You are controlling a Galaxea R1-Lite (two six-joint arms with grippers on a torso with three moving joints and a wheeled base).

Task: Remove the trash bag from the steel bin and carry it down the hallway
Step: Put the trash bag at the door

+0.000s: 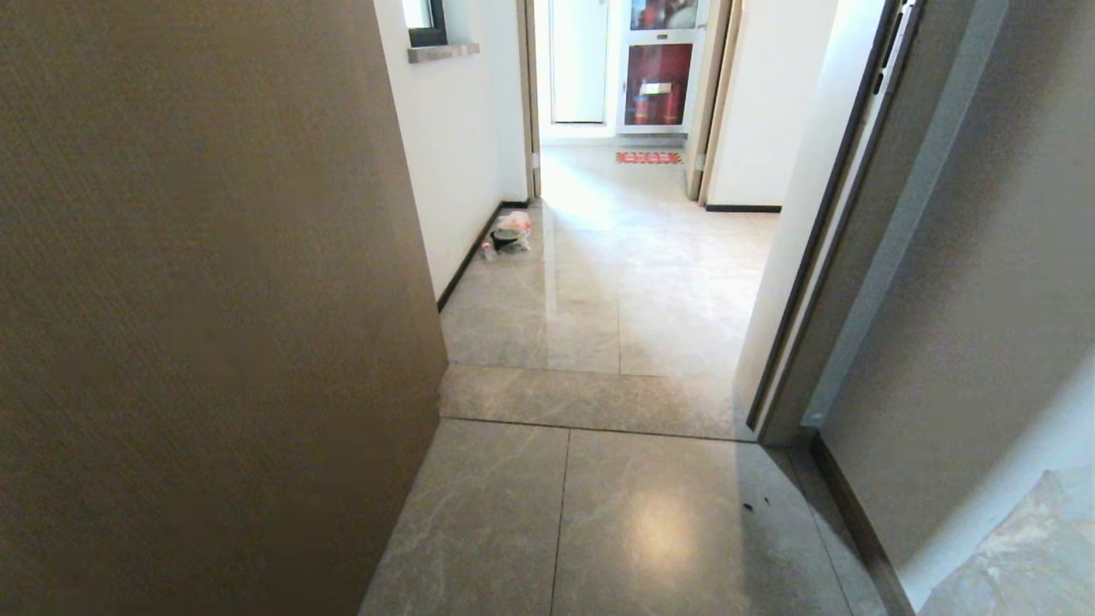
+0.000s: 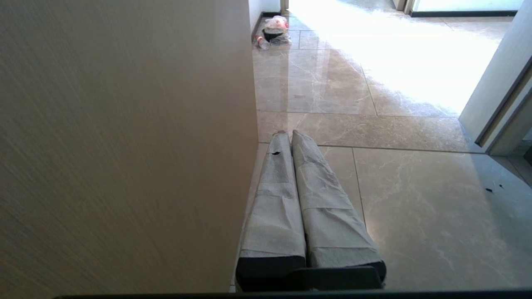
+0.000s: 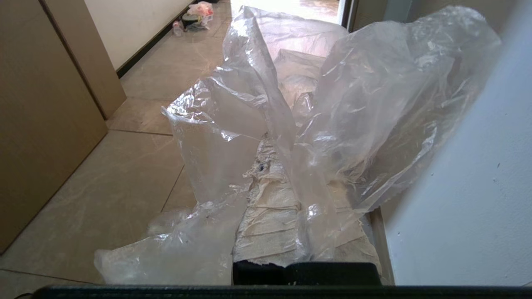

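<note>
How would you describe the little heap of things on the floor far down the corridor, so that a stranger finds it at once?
Follow the hallway along its left white wall to the corner before the bright doorway. There, against the dark baseboard, lies the heap: a crumpled pale bag with pinkish marks, something dark beneath it, and a small bottle beside. Nothing else lies on that stretch of tiles.

Daylight floods from far doorway; glare on glossy floor tiles (image 1: 650, 513); near wall (image 1: 197, 325) shadowed, blurred.

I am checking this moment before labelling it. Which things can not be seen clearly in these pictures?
- Right gripper: right wrist view, wrapped in the trash bag.
- Trash bag: head view, cut off at the corner.
- Pile by the wall: head view, too small to identify.
- Steel bin: in no view.
</note>
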